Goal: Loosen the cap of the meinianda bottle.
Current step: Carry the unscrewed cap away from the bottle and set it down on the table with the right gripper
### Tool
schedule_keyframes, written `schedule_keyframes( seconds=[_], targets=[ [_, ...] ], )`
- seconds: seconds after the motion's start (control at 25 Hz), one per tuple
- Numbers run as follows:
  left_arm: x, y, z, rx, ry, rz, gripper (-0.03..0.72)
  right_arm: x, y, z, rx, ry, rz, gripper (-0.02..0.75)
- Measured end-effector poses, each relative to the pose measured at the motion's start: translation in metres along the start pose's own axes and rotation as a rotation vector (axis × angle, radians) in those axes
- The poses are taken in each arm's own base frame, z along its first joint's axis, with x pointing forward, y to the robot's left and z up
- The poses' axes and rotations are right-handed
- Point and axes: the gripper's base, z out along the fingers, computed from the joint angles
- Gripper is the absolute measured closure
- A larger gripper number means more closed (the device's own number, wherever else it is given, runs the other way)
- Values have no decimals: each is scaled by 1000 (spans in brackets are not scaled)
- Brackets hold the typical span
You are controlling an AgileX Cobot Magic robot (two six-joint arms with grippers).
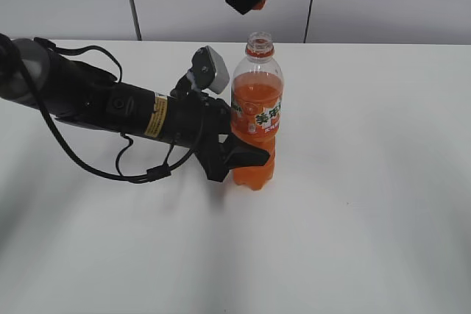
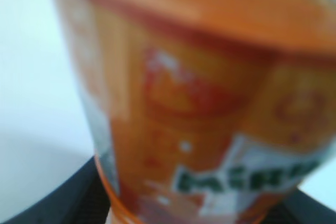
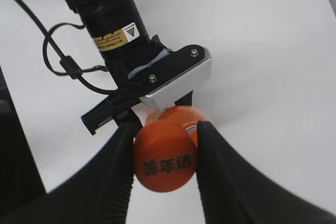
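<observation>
Right gripper (image 3: 165, 163) clamped on the cap (image 3: 165, 162) — orange, round, dark lettering across its top, pinched between two black fingers (image 3: 118, 171) in the right wrist view. Held up in the air, clear of the bottle (image 1: 256, 119); in the exterior view only a sliver of orange cap (image 1: 258, 4) peeking from under the dark right gripper (image 1: 257, 1) at the top edge, above the bottle's open mouth and apart from it. Neck bare, threads and orange ring showing.

Below the cap in the right wrist view, the bottle's orange shoulder (image 3: 181, 116), partly hidden by the left arm's grey wrist camera block (image 3: 176, 80).

Left gripper (image 1: 246, 154) closed around the bottle's middle, at the label's lower edge, black fingers wrapping the front and side. From the left wrist view, just the blurred bottle (image 2: 210, 103) filling the picture — orange, with a white and green label patch low down — and dark fingers (image 2: 63, 198) at the bottom corners on either side.

Bottle upright on the white table (image 1: 368, 218), filled with orange soda to the shoulder. Left arm (image 1: 96, 101) stretched in from the left, lying low over the table, black cable (image 1: 125, 174) looping beneath it. Grey wall panels behind.
</observation>
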Motion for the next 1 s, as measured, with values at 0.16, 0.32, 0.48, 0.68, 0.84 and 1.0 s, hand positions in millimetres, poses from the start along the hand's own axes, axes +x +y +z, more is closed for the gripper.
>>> schedule_keyframes(
  seconds=[0.16, 0.32, 0.48, 0.68, 0.84, 1.0],
  targets=[
    [0, 0, 0, 0, 0, 0, 273, 0, 0, 0, -2, -1, 197, 466],
    [0, 0, 0, 0, 0, 0, 273, 0, 0, 0, -2, -1, 417, 466],
    [0, 0, 0, 0, 0, 0, 273, 0, 0, 0, -2, -1, 619, 466],
    [0, 0, 0, 0, 0, 0, 273, 0, 0, 0, -4, -1, 776, 466],
    [0, 0, 0, 0, 0, 0, 273, 0, 0, 0, -5, -1, 838, 466],
    [0, 0, 0, 0, 0, 0, 273, 2, -3, 0, 31, 8, 847, 466]
  ],
)
